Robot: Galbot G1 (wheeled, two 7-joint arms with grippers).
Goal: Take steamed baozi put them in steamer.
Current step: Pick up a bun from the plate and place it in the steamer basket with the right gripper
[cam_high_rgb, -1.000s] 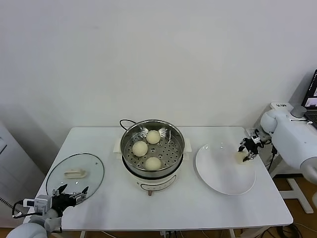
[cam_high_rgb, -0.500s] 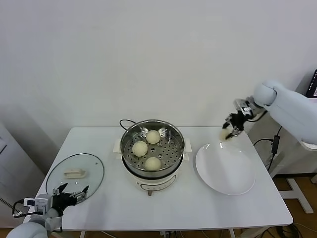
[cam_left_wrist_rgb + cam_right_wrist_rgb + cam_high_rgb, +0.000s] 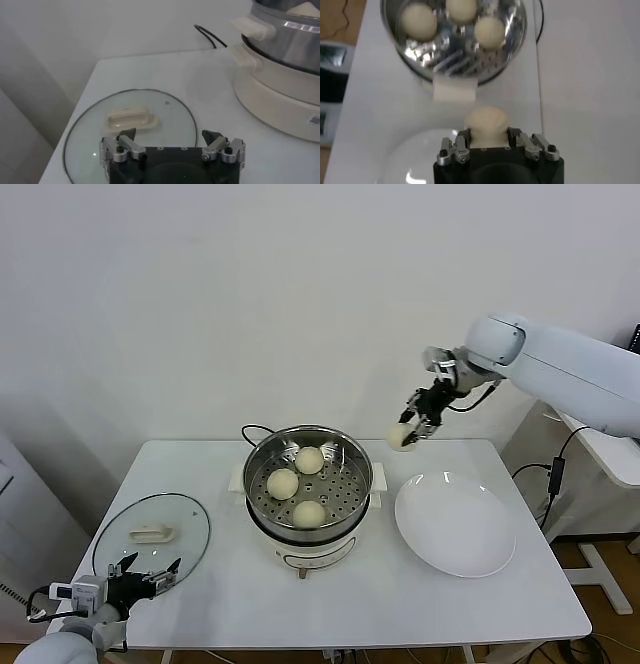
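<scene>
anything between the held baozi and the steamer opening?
Nothing visible. The right gripper holds the baozi in the air beside the steamer. Its lid lies off on the table, and the tray holds three buns with free space.

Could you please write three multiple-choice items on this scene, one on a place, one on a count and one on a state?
1. Where is the glass lid?
A. on the table, on the robot's left of the steamer
B. on top of the steamer
C. on the white plate

2. How many baozi lie in the steamer?
A. one
B. three
C. five

3. What is the state of the right gripper?
A. open over the plate
B. shut on a baozi, in the air
C. resting on the table

Answers:
1. A: the lid lies flat near the left gripper, which waits open at the table's near edge.
2. B: three buns sit on the perforated tray.
3. B: its fingers clasp the fourth bun above the gap between steamer and plate.
</scene>
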